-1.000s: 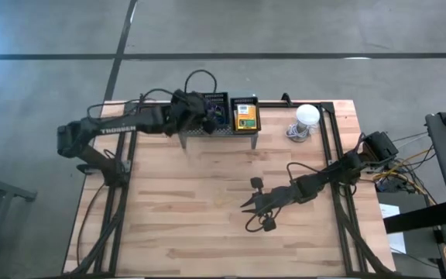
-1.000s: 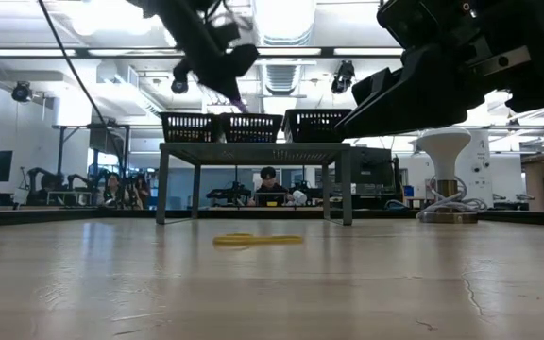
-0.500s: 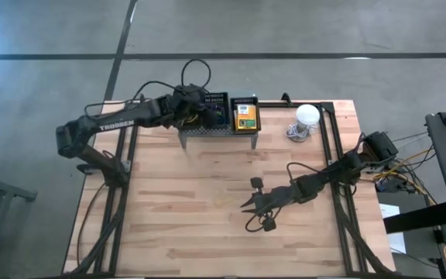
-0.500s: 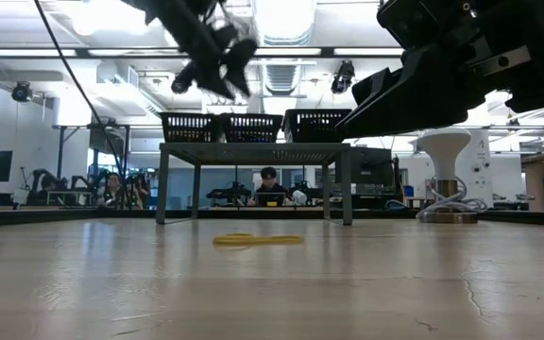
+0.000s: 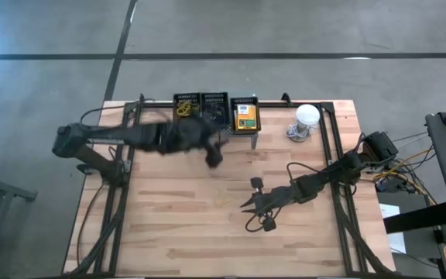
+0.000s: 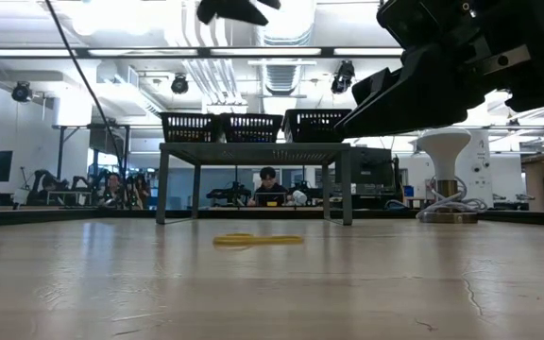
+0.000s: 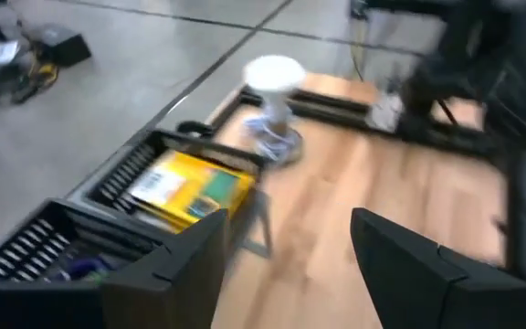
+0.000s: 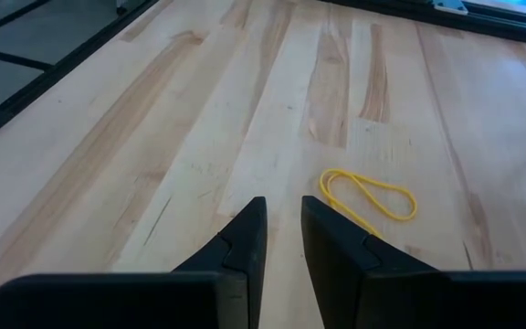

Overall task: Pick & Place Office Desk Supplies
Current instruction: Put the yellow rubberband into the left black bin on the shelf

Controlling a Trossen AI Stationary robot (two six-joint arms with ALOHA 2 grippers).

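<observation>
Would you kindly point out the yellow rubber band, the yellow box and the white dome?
yellow rubber band [image 8: 369, 196], right wrist view, on the loop's strand.
yellow box [image 5: 245, 115], high view, on its top face.
white dome [image 5: 307, 115], high view, on its rounded top.

**A:** Where do things sit on the tabletop [image 5: 169, 232]?

**B:** A metal stand [image 5: 215, 128] stands at the middle of the far edge, carrying three baskets in a row. A crayon box [image 5: 245, 115] lies in the right basket. A rubber band [image 5: 183, 108] lies in the left basket.

**A:** What is beside the stand?

**B:** A dome-shaped object [image 5: 307, 116] sits toward the far right corner. Another rubber band [image 8: 368, 195] lies on the wood near the tabletop's middle.

**A:** And the arms?

**B:** The left gripper [image 5: 214, 153] is above the wood just in front of the stand. The right gripper [image 5: 248, 204] is right of centre, close beside the loose rubber band.
</observation>
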